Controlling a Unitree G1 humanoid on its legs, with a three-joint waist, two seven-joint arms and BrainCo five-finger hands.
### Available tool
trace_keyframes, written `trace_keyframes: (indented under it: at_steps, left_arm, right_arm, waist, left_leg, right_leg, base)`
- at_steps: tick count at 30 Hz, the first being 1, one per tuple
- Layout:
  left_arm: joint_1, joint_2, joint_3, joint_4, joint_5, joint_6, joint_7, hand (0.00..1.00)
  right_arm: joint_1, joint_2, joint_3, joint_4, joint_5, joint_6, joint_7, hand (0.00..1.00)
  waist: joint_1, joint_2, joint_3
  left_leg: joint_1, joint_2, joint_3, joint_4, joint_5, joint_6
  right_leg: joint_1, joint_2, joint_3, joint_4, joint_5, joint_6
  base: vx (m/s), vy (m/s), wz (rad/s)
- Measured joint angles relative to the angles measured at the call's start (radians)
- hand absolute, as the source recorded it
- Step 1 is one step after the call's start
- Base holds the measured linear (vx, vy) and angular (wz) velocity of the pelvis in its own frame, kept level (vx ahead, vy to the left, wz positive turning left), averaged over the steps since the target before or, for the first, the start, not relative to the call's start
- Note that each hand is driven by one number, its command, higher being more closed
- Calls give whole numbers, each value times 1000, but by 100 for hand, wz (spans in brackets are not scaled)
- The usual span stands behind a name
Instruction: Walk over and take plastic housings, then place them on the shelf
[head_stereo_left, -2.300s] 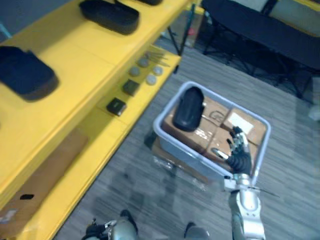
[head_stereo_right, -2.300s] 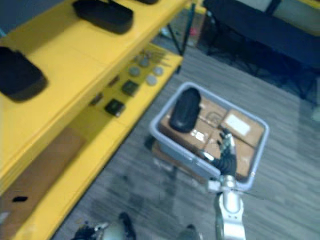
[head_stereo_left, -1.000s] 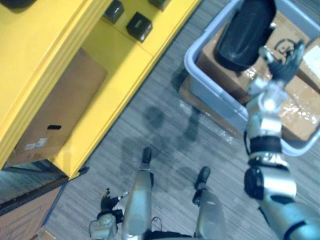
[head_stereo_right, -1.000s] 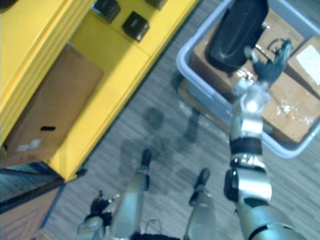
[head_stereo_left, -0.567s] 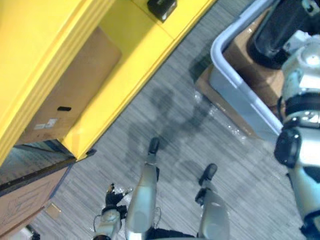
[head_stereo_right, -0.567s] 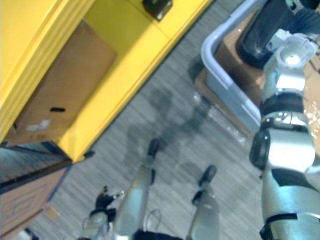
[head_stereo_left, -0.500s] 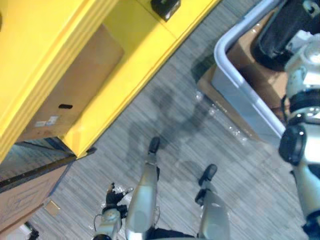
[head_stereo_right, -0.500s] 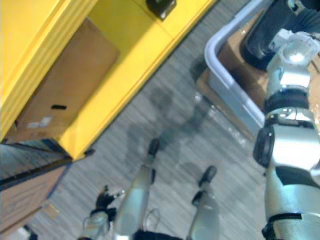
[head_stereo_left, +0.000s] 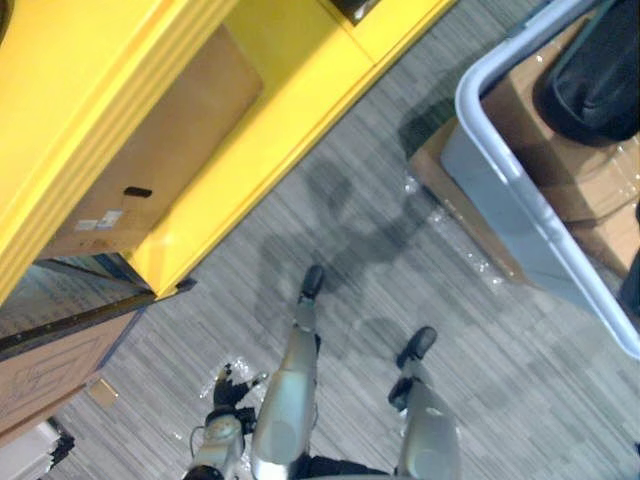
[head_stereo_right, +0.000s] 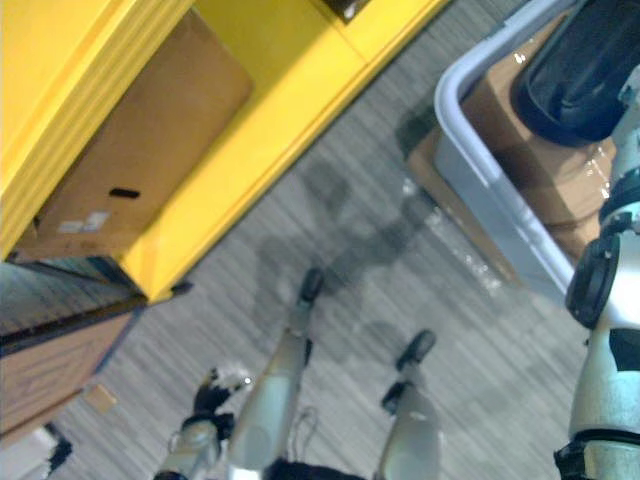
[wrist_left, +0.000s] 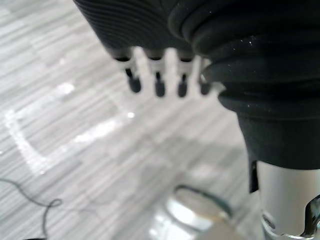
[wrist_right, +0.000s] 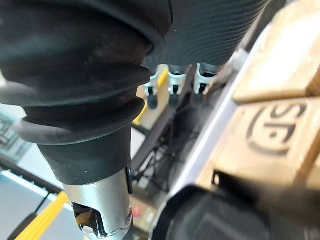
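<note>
Holding nothing, slack: left robot hand (wrist_left: 159, 82), right robot hand (wrist_right: 173, 80) — rounded black housing (head_stereo_right: 575, 75) in grey tub (head_stereo_left: 505, 195).

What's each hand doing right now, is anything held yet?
Left hand: open, empty, above the floor.
Right hand: open, empty, above the bin; housing not grasped.

Grey striped floor (head_stereo_left: 520, 400) is carrying a flat cardboard sheet (head_stereo_left: 428, 172) at upper right, with a pale blue bin (head_stereo_left: 500, 200) sitting on it. At upper left, the yellow shelf (head_stereo_left: 300, 90) is holding a brown cardboard box (head_stereo_left: 170, 140) on its bottom board.
</note>
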Motion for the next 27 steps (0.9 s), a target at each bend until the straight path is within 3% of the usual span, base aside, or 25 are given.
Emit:
trace_keyframes:
  at_steps: [7,21,27]
  left_arm:
    - [-67,-11,-9,-85,-34,-49,18,0]
    - [-78,-15,-61,-106,-50,-55,9,0]
    - [-92,-15,-61,-108,-50,-54,-14,0]
  right_arm:
    - [18,-6,18,47,2,0,-6,0]
    - [49,-10,82,121,12,15,76,0]
    - [63,-10,107,126,23,33,163,0]
  waist:
    - [-3,0,0]
    - [1,0,0]
    - [11,1,0]
  left_leg:
    - [0,1,1,-1,0,0]
    - [-17,3,2,-5,2,1]
    - [-53,-2,-12,-26,21,1]
  right_leg:
    - [-2,0,1,0,6,-3]
    - [-21,1,1,-1,7,-2]
    - [-52,1,-11,-10,8,-1]
  base:
    - [-9,55,-1]
    - [-18,52,-1]
    - [-19,54,8]
